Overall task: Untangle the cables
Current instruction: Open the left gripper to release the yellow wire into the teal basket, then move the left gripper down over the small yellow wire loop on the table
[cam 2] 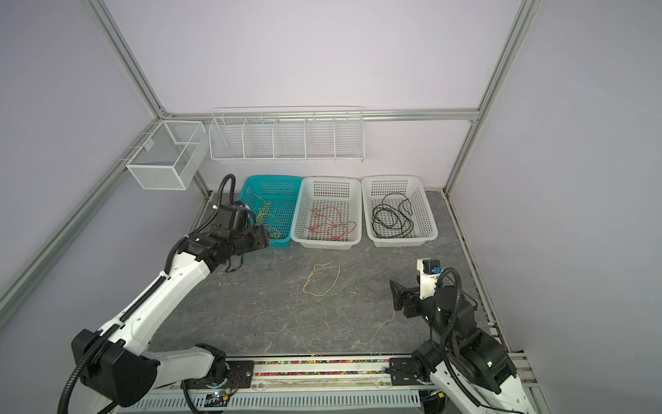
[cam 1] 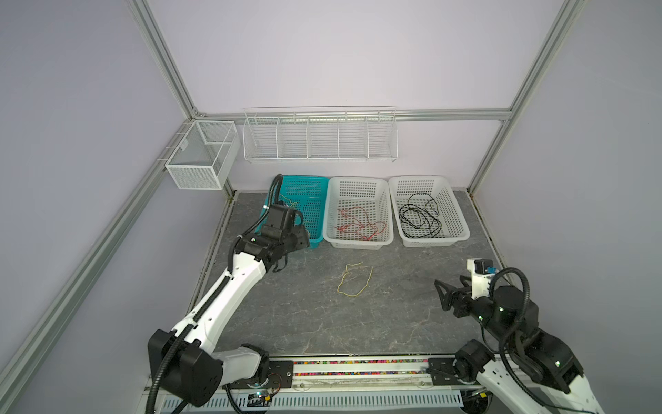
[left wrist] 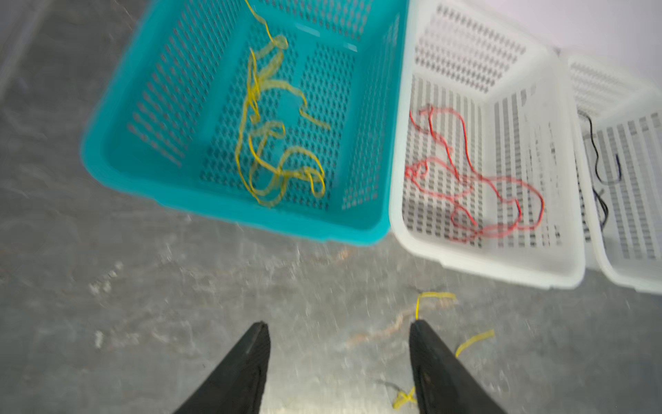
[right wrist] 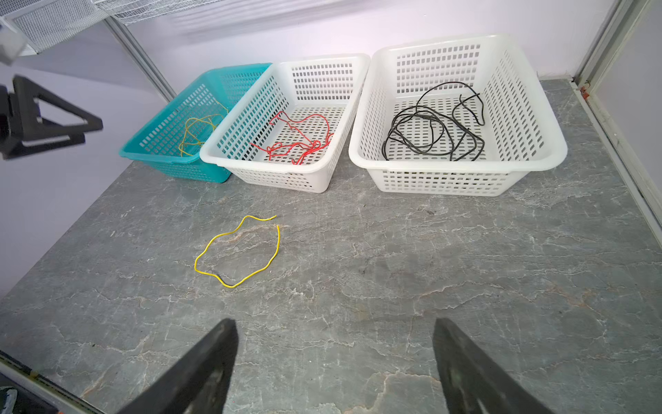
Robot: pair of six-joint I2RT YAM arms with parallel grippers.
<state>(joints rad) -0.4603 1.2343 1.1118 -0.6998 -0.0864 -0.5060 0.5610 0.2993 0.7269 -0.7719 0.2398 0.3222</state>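
Left wrist view, blurred. The left hand stood with fingers apart and nothing between them, above the table, just short of the teal basket. The yellow cables lay heaped in it, and the red cables lay in the middle white basket. One loose yellow cable lay on the table by a finger; whether it touched could not be told.

Right wrist view. The right hand was spread wide and empty over bare table, well apart from the loose yellow cable. That cable lay as an open loop, its ends near each other but uncrossed. The black cable was coiled in the outer white basket.

Both top views showed the loose yellow cable between the two hands.

Judged string-thin, light and limp, lying flat, so likely to slip. Best pinched from above, mid-span, where a wave lifts off the table.
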